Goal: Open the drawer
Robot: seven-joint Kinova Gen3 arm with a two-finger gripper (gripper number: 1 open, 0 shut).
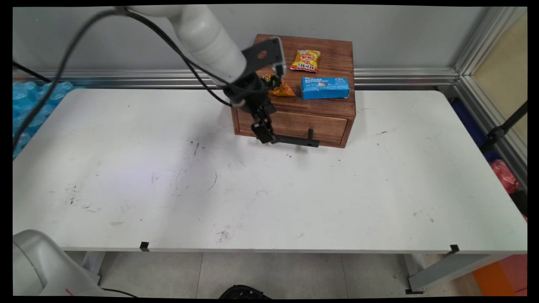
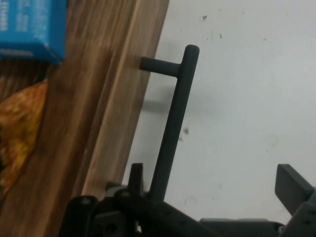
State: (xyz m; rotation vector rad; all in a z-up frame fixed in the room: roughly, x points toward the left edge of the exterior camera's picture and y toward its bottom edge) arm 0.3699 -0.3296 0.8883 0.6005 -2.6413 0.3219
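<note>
Hand (image 1: 266,135) (image 2: 213,174): released, the two fingers (image 2: 293,184) spread well apart. It is lowered at the front of a wooden drawer box (image 1: 332,110), at the nine o'clock end of the black bar handle (image 1: 295,141) (image 2: 174,121). In the hand view the bar runs up from between the fingers, just beside one finger and well apart from the other. Whether that nearer finger touches the bar cannot be told.

Handle: a straight bar held off the drawer front (image 1: 294,126) by a short post, which the hand view shows joining the wood near the bar's far end. The drawer front sits flush with the box.

Box top: an orange snack bag (image 1: 281,88) (image 2: 19,128) lies nearest the hand, at its twelve o'clock in the main view. A blue packet (image 1: 325,87) (image 2: 29,24) lies just beside the bag, at its three o'clock. A yellow snack bag (image 1: 306,60) lies at twelve o'clock from both, nearer the wall.

Surface (image 1: 252,198): white and scuffed. The box stands at its far edge, near the middle. The white arm (image 1: 206,38) enters from eleven o'clock, with black cables (image 1: 63,63) hanging from it.
</note>
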